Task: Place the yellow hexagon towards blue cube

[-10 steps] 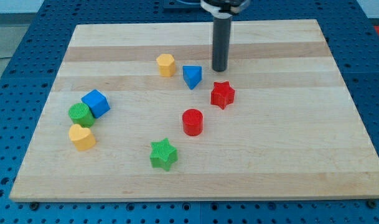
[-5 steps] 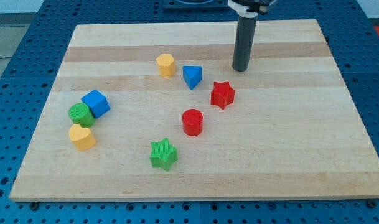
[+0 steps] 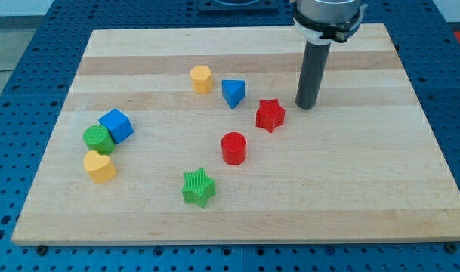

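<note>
Over on the view's left sits the cluster: the yellow heart (image 3: 100,166) lowest, the green cylinder (image 3: 98,139) just above it, and the blue cube (image 3: 116,125) pressed against the cylinder's upper right. Moving rightward, the yellow hexagon (image 3: 202,78) stands alone near the view's top, well apart from the cube, with the blue triangle (image 3: 233,93) just beside it on its right. Below come the green star (image 3: 199,187) and the red cylinder (image 3: 233,147), then the red star (image 3: 270,115). And there is the tip (image 3: 306,105), planted just to the right of the red star, on the far side of the triangle from the hexagon; there is no hand on this rig, only the bare rod. The risk looks plain: to drive the hexagon left and down toward the cube, the tip must get to its upper right, and a straight run there could clip the red star or shove the triangle into the hexagon. An off-centre push may also spin the hexagon wide, or carry it into the green cylinder. The desk (image 3: 381,181) is a pale wooden board, resting on a blue perforated base (image 3: 456,60).
</note>
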Robot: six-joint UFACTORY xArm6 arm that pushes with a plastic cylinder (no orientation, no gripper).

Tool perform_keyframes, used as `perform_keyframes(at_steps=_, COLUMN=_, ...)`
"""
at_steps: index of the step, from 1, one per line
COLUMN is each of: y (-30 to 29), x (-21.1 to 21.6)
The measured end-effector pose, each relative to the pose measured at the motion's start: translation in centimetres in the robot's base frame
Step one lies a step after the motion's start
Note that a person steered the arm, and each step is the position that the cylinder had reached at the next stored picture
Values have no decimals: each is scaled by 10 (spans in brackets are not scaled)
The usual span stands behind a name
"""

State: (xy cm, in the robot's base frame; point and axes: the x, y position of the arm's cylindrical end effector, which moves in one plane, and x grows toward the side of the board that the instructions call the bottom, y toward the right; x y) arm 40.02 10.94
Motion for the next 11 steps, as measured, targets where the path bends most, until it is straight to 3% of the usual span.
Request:
perform_keyframes(at_steps=2, y=8, x=21)
perform_keyframes(at_steps=3, y=27, x=-15)
perform_keyframes(at_steps=4, y=17, x=-85)
perform_keyframes(at_steps=5, y=-25, x=-120)
perform_keyframes(at_steps=7, y=-113, x=-114)
perform_keyframes(at_steps=9, y=-133, x=-84)
perform_keyframes(at_steps=11, y=-147, x=-83)
